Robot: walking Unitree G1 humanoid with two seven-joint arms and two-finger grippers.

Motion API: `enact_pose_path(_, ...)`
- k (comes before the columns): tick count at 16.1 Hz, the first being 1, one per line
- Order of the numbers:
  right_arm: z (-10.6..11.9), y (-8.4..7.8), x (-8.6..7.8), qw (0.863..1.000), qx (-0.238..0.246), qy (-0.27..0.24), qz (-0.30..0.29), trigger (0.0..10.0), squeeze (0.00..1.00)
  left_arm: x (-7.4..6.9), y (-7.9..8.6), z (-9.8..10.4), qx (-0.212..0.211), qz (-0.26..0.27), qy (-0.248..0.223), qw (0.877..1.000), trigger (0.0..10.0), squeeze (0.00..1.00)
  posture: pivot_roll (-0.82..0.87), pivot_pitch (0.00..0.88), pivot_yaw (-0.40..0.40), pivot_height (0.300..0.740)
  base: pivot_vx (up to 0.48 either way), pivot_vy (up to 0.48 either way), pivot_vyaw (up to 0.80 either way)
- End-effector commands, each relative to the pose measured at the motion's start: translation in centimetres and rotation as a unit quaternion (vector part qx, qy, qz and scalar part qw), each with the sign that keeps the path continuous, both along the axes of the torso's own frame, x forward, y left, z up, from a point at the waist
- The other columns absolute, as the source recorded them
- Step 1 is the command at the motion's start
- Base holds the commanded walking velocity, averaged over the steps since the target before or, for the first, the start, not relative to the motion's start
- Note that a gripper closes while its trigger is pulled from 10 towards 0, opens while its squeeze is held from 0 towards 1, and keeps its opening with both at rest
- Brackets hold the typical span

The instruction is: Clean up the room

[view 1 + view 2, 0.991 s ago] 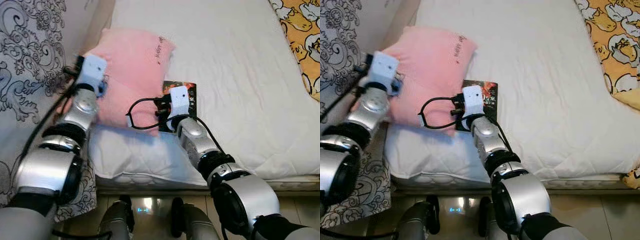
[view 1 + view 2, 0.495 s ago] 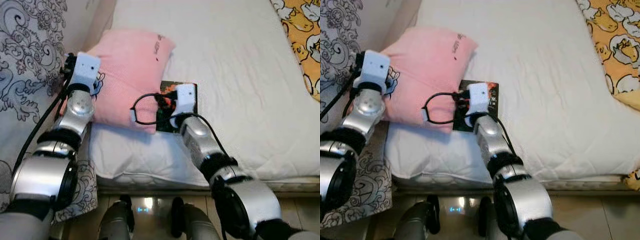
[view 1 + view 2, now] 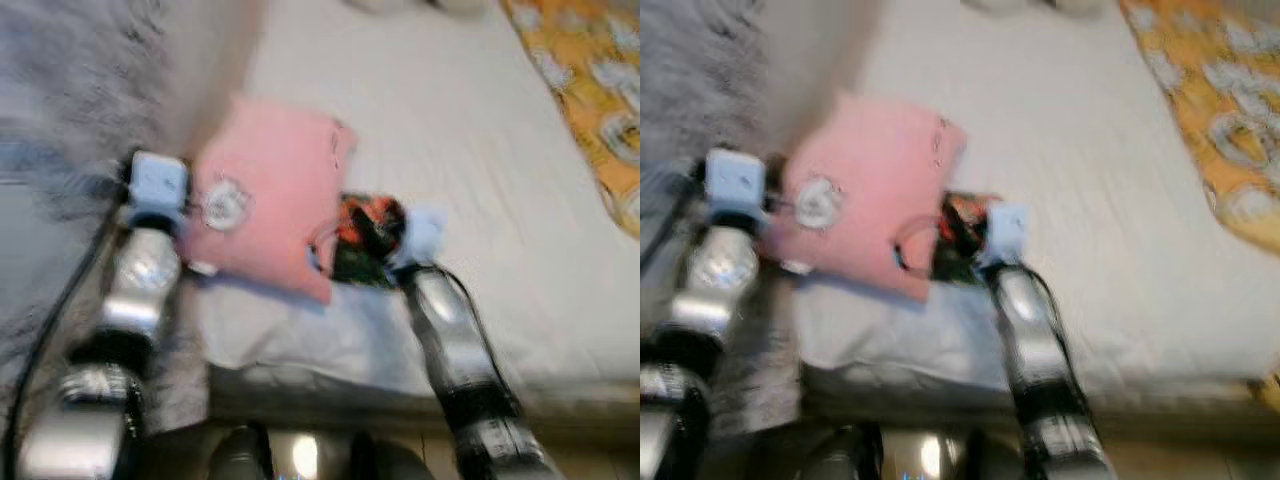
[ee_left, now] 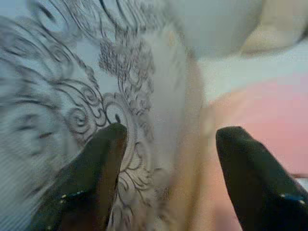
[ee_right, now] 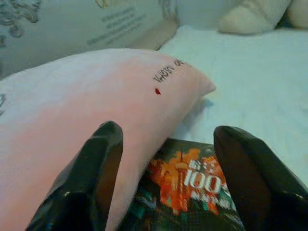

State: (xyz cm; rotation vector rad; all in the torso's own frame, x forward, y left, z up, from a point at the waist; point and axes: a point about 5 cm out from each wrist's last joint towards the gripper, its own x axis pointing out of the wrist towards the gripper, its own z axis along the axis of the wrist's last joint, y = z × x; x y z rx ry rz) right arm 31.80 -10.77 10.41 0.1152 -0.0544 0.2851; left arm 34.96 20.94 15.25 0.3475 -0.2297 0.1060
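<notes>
**Pink pillow and book on the bed, both claws open**

The pink pillow (image 3: 268,190) lies on the white bed (image 3: 470,150), near the bed's left edge and close to the front edge. A small round emblem is visible on its near left part. In the right wrist view the pillow (image 5: 86,110) shows a line of dark lettering and a small red mark near its far corner.

A book (image 5: 192,192) with a dark cover, orange artwork and the figure "100" lies flat on the bed, just beside the pillow on its right. The pillow's edge touches or slightly overlaps the book's left side. In the head views the book (image 3: 365,235) appears blurred.

The right claw (image 5: 168,178) hovers well above the book, its two black fingers (image 5: 250,183) spread wide apart and holding nothing. One finger sits over the pillow's edge, the other over the book's right side.

The left claw (image 4: 168,178) is at the pillow's left side, fingers (image 4: 91,178) likewise spread apart and empty. It points at a grey fabric with a dark scroll pattern (image 4: 72,96), with the pink pillow (image 4: 260,125) beside it.

An orange patterned blanket (image 3: 585,90) lies along the bed's right side, well apart from the pillow. The head views are motion-blurred.
</notes>
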Motion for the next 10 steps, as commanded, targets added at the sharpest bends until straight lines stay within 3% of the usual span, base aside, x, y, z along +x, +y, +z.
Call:
enact_pose_path(1, 0.2, -1.4, -0.9, 1.0, -0.017, -0.001, -0.022, 10.0, 1.0, -0.7, -1.9, -0.3, -0.015, -0.045, 0.007, 0.999, 10.0, 0.1, 0.04, 0.0, -0.018, 0.74, 0.0, 0.0, 0.0)
enact_pose_path(2, 0.1, -1.9, -1.1, 0.999, -0.022, 0.001, -0.036, 10.0, 1.0, -1.0, -2.4, -0.4, -0.014, -0.051, 0.006, 0.999, 10.0, 0.0, 0.04, 0.0, -0.012, 0.74, 0.0, 0.0, 0.0)
enact_pose_path(4, -0.3, -4.2, -1.9, 0.994, -0.047, -0.003, -0.103, 10.0, 1.0, -2.6, -4.7, -0.1, -0.08, -0.076, -0.018, 0.994, 10.0, 0.0, 0.02, 0.0, -0.005, 0.74, 0.0, 0.0, 0.0)
enact_pose_path(5, -0.1, -4.8, -2.2, 0.991, -0.064, -0.012, -0.117, 10.0, 0.0, -3.7, -5.9, 0.1, -0.123, -0.083, -0.028, 0.989, 10.0, 0.0, 0.02, 0.0, -0.002, 0.74, 0.0, -0.48, 0.0)
enact_pose_path(10, -1.0, -4.6, -2.5, 0.989, -0.083, 0.004, -0.119, 10.0, 0.0, -5.3, -7.3, -2.1, -0.148, -0.106, 0.019, 0.983, 10.0, 0.0, 0.01, 0.0, -0.001, 0.74, 0.0, -0.48, 0.0)
